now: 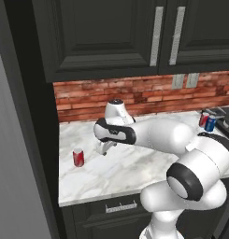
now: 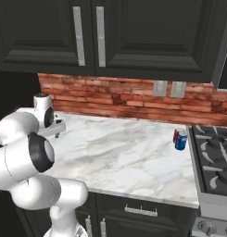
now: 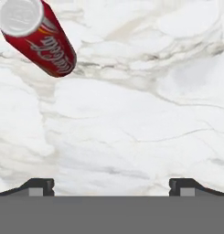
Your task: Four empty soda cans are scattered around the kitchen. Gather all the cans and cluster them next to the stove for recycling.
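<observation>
A red soda can [image 1: 78, 157] stands upright on the white marble counter [image 1: 134, 172], near its left end. In the hand view the same red can [image 3: 38, 36] lies in the upper left corner, silver top toward the camera. My gripper [image 1: 105, 149] hangs just above the counter, a little to the right of that can and apart from it. It is open [image 3: 111, 187], with bare marble between the two dark fingertips [image 3: 40, 186]. At the counter's right end a red can [image 2: 176, 135] and a blue can [image 2: 181, 140] stand together beside the stove [image 2: 217, 157].
Dark upper cabinets [image 1: 111, 32] hang over the counter, with a red brick wall [image 2: 124, 99] behind it. A tall dark panel [image 1: 17, 140] closes the counter's left end. Two wall outlets [image 2: 169, 89] sit on the brick. Drawers [image 1: 120, 206] run under the counter edge.
</observation>
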